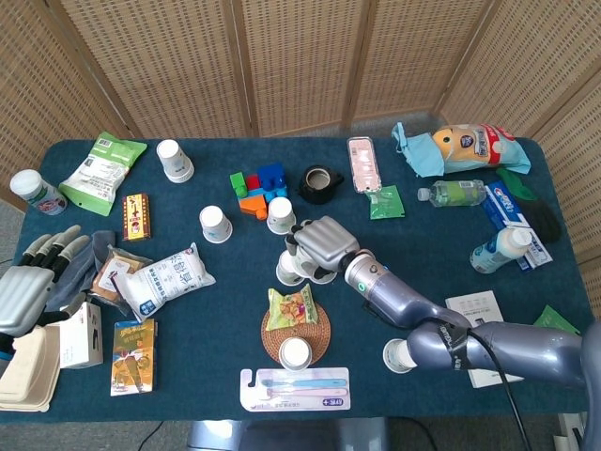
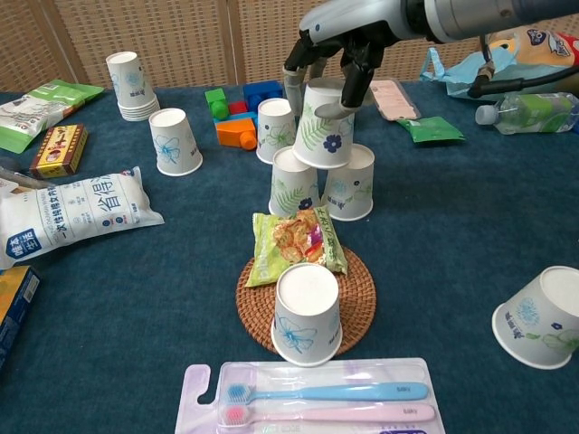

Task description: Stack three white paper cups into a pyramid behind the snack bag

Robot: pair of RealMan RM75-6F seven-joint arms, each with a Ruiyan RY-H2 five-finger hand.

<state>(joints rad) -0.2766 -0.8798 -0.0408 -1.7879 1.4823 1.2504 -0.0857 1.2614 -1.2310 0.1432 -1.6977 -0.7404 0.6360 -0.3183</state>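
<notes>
White paper against blue cloth is what I check first. Far left, my left robot hand rests idle at the desk edge, fingers apart, holding nothing. Moving right, the snack bag lies partly on a woven coaster, with a spare cup in front of it. Directly behind the bag stand the two base cups, the left base cup and the right base cup, upside down and just beside each other. My right robot hand is clamped on the top cup, rim down, hanging just over the seam between them and slightly tilted.

Judgement: the placing step is under way. To do it well, I should level the cup, centre its rim across both bases, lower gently, then part the fingers outward without nudging. Risk: an off-centre release topples the pair.
</notes>
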